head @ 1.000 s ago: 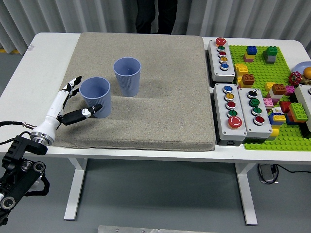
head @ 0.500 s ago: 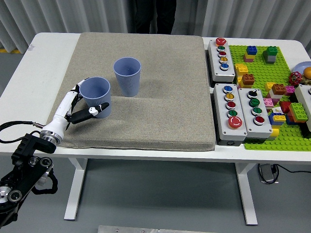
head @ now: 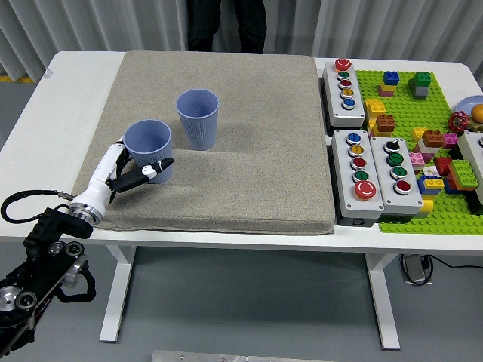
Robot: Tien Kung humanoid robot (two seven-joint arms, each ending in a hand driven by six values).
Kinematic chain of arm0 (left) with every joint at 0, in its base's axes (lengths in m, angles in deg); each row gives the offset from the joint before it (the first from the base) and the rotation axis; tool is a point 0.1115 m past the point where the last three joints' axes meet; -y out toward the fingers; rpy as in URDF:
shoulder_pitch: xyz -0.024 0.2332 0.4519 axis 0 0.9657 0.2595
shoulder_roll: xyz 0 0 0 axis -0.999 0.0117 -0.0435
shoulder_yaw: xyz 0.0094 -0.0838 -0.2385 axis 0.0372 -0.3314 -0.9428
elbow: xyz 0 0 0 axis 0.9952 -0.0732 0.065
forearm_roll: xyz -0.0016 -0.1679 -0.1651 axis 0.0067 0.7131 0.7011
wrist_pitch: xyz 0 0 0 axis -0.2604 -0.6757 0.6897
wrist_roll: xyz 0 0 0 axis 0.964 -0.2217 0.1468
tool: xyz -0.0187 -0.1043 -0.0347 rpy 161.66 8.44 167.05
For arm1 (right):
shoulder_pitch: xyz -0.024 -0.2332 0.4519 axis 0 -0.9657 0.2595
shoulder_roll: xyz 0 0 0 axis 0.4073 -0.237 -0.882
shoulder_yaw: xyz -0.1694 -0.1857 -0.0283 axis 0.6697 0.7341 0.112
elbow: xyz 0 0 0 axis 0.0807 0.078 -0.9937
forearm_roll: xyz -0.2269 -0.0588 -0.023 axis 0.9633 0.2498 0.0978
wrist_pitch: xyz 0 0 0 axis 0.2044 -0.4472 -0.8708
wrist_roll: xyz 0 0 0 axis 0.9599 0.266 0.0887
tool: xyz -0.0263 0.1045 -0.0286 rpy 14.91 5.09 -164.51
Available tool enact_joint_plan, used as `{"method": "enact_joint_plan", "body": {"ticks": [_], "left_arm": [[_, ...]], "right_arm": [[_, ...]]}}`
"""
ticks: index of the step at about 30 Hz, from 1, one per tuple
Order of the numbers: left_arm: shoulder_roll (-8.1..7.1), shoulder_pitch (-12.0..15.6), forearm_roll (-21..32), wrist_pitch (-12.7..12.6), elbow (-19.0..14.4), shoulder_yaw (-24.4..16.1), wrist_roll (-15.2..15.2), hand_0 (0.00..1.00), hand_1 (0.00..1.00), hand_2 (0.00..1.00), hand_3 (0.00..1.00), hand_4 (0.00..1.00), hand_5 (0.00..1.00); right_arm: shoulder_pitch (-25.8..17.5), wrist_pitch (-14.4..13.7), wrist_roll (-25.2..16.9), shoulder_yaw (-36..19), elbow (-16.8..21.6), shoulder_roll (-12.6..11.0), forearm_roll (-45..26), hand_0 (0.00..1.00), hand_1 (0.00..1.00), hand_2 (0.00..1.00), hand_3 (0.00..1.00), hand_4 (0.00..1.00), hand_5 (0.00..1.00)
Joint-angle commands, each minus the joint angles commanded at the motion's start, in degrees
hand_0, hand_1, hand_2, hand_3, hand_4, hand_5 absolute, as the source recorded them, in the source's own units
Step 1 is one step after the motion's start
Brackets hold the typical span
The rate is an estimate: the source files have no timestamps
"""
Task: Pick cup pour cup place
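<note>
Two pale blue cups stand upright on the beige mat (head: 249,151). The nearer cup (head: 149,148) is at the mat's left; the second cup (head: 198,118) stands a little behind and to its right. My left hand (head: 136,172) reaches in from the lower left and is open around the nearer cup's lower part, thumb across its front, other fingers (head: 115,148) behind its left side. The cup rests on the mat. My right arm does not show.
Three grey button boxes (head: 343,84) (head: 358,175) (head: 396,175) sit right of the mat. Beyond them lies a green baseplate (head: 423,113) with several coloured bricks. A person's dark legs (head: 226,23) stand behind the far edge.
My left hand slid forward and right along the nearer cup, its thumb and fingers still open around the cup's base. Neither cup has moved.
</note>
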Motion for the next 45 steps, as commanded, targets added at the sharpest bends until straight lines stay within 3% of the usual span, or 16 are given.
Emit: {"method": "enact_joint_plan", "body": {"ticks": [25, 26, 31, 32, 45], "left_arm": [[0.26, -2.39, -1.13, -1.54, 1.56, 1.45, -0.5, 0.868, 0.873, 0.998, 0.998, 0.998, 0.5], [0.27, -2.36, -0.99, -2.01, 1.54, 1.43, -0.35, 0.808, 0.822, 0.998, 0.998, 0.996, 0.481], [0.33, -2.14, -0.97, -2.86, 1.5, 1.5, -0.08, 0.808, 0.822, 0.998, 0.998, 0.996, 0.481], [0.35, -2.11, -1.02, -2.87, 1.49, 1.5, -0.08, 0.764, 0.756, 0.931, 0.998, 0.968, 0.447], [0.76, -2.27, -1.32, -2.41, 1.57, 2.22, -0.04, 0.739, 0.699, 0.891, 0.994, 0.968, 0.452]], "right_arm": [[0.27, 0.12, -0.17, 0.06, -0.05, -0.07, -0.15, 0.686, 0.638, 0.591, 0.595, 0.002, 0.18], [0.28, 0.14, -0.16, 0.02, -0.05, -0.07, -0.09, 0.686, 0.638, 0.59, 0.595, 0.002, 0.177], [0.28, 0.15, -0.15, 0.02, -0.05, -0.08, -0.07, 0.686, 0.638, 0.59, 0.595, 0.002, 0.177], [0.29, 0.15, -0.15, 0.02, -0.05, -0.08, -0.06, 0.686, 0.638, 0.591, 0.595, 0.002, 0.179], [0.58, 0.11, -0.16, 0.2, -0.06, -0.15, -0.28, 0.687, 0.638, 0.589, 0.595, 0.002, 0.18]]}}
